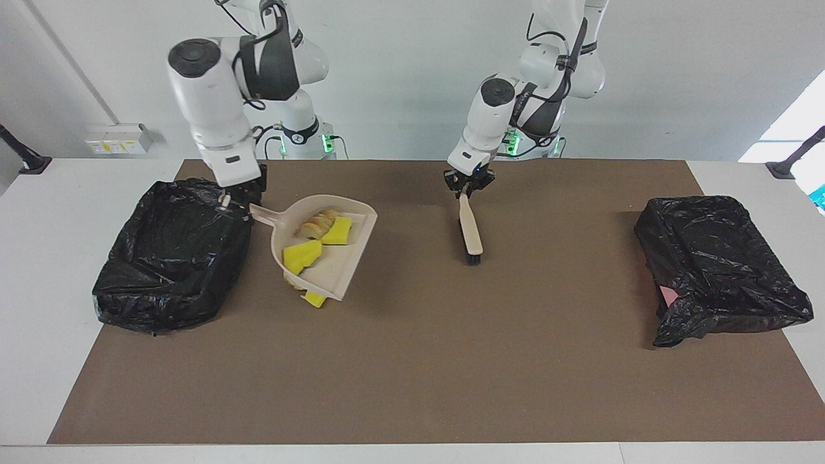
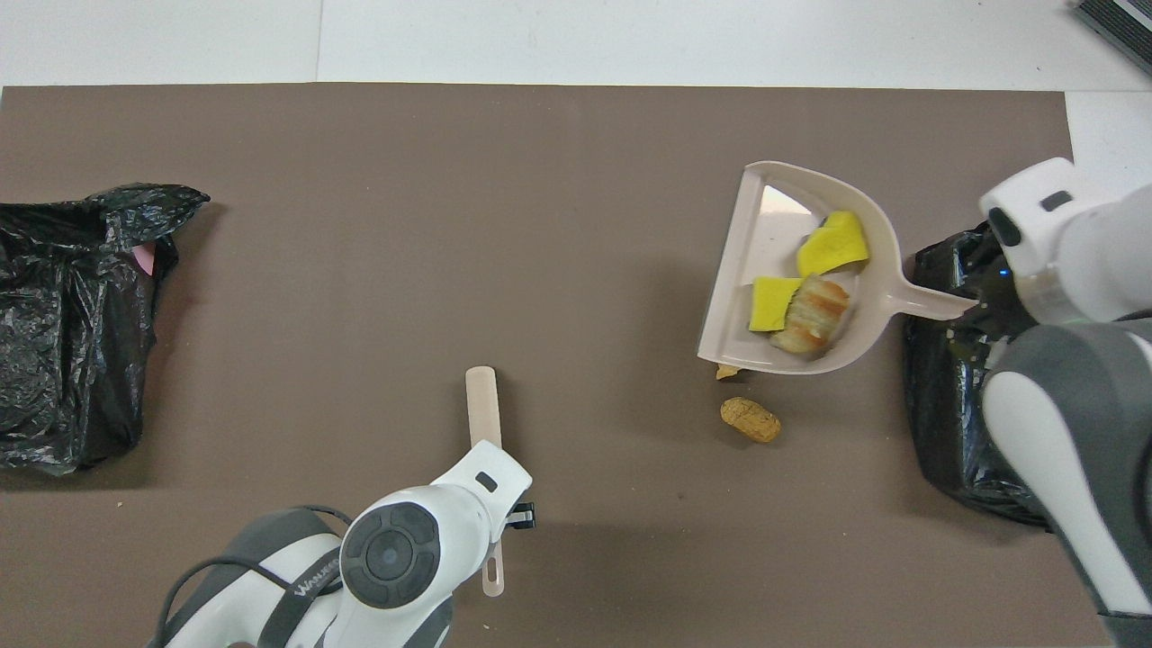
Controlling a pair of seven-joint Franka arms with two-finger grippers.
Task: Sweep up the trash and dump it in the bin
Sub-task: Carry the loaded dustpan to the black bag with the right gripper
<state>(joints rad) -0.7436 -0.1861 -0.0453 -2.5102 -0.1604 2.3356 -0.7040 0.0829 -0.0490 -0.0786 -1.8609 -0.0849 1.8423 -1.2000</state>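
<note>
Right hand (image 1: 227, 201) clamped on dustpan (image 1: 335, 261) handle, raised beside bin (image 1: 171, 254); trash (image 2: 810, 297) in pan, four pieces (image 2: 750, 419) on table (image 2: 360, 225). Left hand (image 1: 468, 185) clamped on brush (image 1: 470, 232).

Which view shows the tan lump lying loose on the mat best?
The overhead view: the tan lump lies in the open on the mat, just nearer the robots than the raised dustpan. In the facing view the dustpan hides it.

Trash (image 1: 314, 299) half hidden under dustpan (image 1: 335, 274)
</note>
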